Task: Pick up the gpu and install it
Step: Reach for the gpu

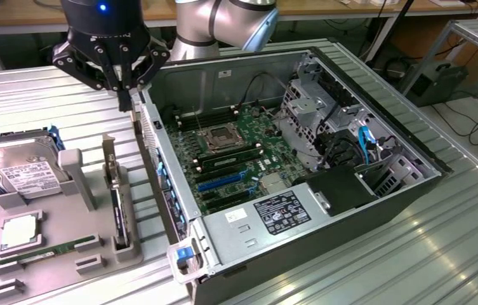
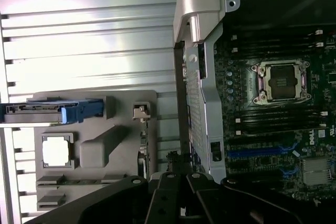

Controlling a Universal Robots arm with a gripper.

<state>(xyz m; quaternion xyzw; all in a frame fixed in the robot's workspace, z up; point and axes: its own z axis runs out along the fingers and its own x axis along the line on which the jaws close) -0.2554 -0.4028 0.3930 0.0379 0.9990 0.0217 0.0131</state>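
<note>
The gpu (image 1: pixel 117 197) stands on edge in a slot of the grey holder (image 1: pixel 61 222), a thin dark card with its silver bracket (image 1: pixel 109 152) sticking up at the far end. My gripper (image 1: pixel 124 101) hangs above the ribbed table just beyond that bracket, close to the rear corner of the open computer case (image 1: pixel 306 159). Its fingers are shut with nothing between them. In the wrist view the gpu (image 2: pixel 140 113) shows edge-on in the holder (image 2: pixel 94 150), a little ahead of the black gripper (image 2: pixel 176 195).
The case lies open on its side, motherboard (image 1: pixel 230 152) exposed with blue expansion slots (image 1: pixel 221 182) and an empty processor socket (image 2: pixel 280 81). The holder also carries a hard drive (image 1: pixel 18 168), a processor chip (image 1: pixel 20 232) and a green memory stick (image 1: pixel 44 251).
</note>
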